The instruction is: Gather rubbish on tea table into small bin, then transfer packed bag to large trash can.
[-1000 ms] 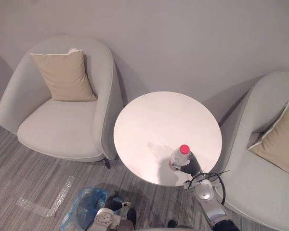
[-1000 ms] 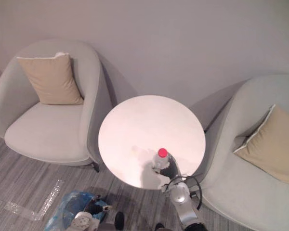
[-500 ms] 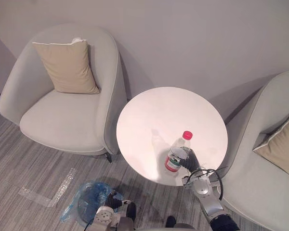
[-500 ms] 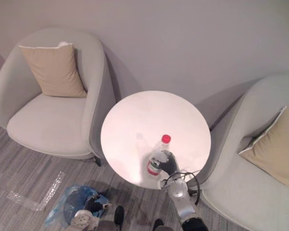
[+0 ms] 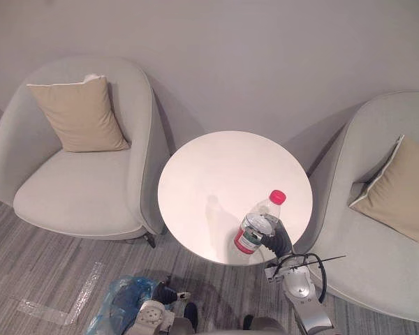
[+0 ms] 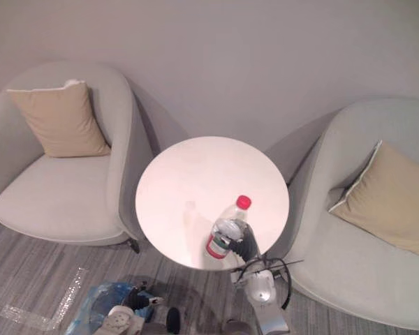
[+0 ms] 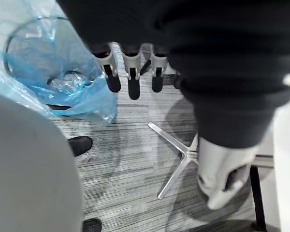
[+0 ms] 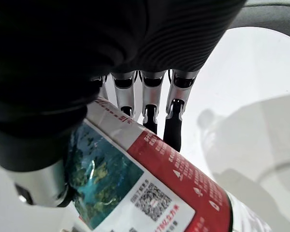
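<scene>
A second ago the bottle [image 5: 258, 227] stands upright on the table [image 5: 209, 160] with the right hand [image 5: 278, 242] at its side; now it is tilted, red cap leaning up and away from the hand, base swung toward the table's near edge. The whole view has shifted a little as well, so part of that is the camera's doing, but the lean of the bottle is real. The right wrist view shows the fingers [image 8: 150, 104] curled over the label and the thumb under it, so the hand grips the bottle round its middle, with the white tabletop and the bottle's shadow beyond the fingertips. It looks lifted clear of the table, not dragged. The left hand [image 7: 132, 77] hangs low with fingers straight and relaxed, holding nothing, and the blue-lined bin [image 7: 34, 72] sits on the floor just past its fingertips, down and to the left of the right hand. For the task this means the pickup seems done and the carry begun: the bottle has yet to cross the table edge and come down over the bin's mouth before the grip can loosen.
</scene>
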You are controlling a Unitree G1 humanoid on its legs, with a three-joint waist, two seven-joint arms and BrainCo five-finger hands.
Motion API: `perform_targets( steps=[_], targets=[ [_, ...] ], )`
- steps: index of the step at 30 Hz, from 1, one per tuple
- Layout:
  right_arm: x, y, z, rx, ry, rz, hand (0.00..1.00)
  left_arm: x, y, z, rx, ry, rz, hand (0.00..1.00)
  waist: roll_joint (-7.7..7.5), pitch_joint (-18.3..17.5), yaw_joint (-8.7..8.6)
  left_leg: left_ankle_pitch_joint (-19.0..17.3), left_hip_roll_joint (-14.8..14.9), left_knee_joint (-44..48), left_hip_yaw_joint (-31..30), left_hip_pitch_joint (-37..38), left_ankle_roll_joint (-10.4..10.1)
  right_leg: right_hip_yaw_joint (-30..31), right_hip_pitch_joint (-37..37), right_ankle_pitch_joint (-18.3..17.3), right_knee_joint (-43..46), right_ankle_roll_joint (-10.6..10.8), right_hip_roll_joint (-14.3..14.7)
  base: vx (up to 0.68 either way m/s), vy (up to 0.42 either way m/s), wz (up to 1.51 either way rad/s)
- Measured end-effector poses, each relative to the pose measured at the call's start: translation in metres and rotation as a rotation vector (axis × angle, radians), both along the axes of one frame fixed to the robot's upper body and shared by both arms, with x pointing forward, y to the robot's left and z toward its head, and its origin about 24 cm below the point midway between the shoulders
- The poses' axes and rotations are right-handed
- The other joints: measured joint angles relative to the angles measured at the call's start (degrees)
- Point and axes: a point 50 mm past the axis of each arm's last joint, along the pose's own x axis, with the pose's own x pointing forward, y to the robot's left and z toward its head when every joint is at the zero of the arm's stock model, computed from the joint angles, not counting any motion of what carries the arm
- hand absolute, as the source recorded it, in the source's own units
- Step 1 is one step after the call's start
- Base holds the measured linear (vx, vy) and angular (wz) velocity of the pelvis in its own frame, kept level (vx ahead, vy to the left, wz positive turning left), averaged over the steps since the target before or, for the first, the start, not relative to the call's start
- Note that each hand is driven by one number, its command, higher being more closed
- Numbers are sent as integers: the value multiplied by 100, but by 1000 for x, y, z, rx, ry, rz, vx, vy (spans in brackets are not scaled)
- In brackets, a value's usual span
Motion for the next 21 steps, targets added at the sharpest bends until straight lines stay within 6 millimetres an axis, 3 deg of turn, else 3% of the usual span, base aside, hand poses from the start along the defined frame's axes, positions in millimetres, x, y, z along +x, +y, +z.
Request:
perform_targets(
  steps=[5, 6, 9, 11, 12, 13, 14, 15, 17, 19, 21],
  targets=[
    [4, 4, 16, -2, -80, -4, 100, 4, 0, 2, 0, -13, 9, 0, -83, -18, 13, 82, -328, 220, -665, -470, 6, 802, -11, -465, 159, 82, -74, -126, -81, 103],
    [11, 6, 22, -27, -110, 14, 100, 10, -7, 3, -22, -34, 41, 0, 215, 69, 109, 432, -181, 282, -1309, -902, -230, 393, 236, -287, -665, -82, 173, -259, -230, 148],
    [11, 6, 22, -13, -110, 10, 100, 13, -9, 4, -32, -40, 47, 0, 303, 120, 245, 725, 26, -164, -1592, -817, -369, 122, 248, -210, -716, -207, 370, -155, -151, 72],
    [11, 2, 22, -16, -108, 3, 100, 11, -14, 4, -46, -45, 43, 0, 446, 127, 230, 930, 35, -92, -1734, -988, -314, 100, 182, -184, -626, -299, 590, -87, -150, 62],
    [11, -5, 21, -29, -105, -21, 100, 12, -19, 5, -54, -52, 22, 0, 517, 138, 145, 1408, -59, -180, -1715, -1199, -177, 50, 146, -164, -778, -530, 704, -160, -136, 140],
    [11, -12, 21, -36, -101, -47, 100, 12, -21, 5, -50, -51, 6, 0, 547, 144, 16, 1726, -76, -451, -1458, -1229, -21, -297, 128, 12, -977, -615, 500, -200, -30, 181],
    [12, -18, 18, -46, -87, -80, 100, 17, -23, 7, -52, -68, -9, 0, 528, 185, 1, 1056, -100, 337, -479, -1338, 296, -654, 155, 117, -1006, -582, 310, -184, -22, 152],
    [11, -20, 15, -49, -75, -92, 100, 17, -23, 7, -49, -63, -12, 0, 480, 200, -13, 691, -91, 767, -32, -1343, 385, -819, 173, 137, -988, -579, 207, -118, -6, 130],
    [10, -22, 12, -50, -60, -107, 100, 12, -25, 5, -38, -51, -43, 0, 473, 190, -75, -198, 254, 1605, 1016, -973, 190, -1271, 188, 176, -945, -527, -80, -143, -29, 122],
    [10, -21, 12, -44, -60, -113, 100, 9, -26, 4, -30, -41, -61, 0, 487, 181, -90, -434, 412, 1438, 1227, -629, 56, -1475, 194, 215, -976, -459, -142, -149, 80, 88],
    [11, -20, 12, -31, -60, -119, 100, 5, -29, 2, -30, -24, -74, 0, 595, 109, -96, -568, 516, 189, 1203, -37, -222, -1734, 207, 317, -1191, -263, -54, -119, 141, 80]
  ],
)
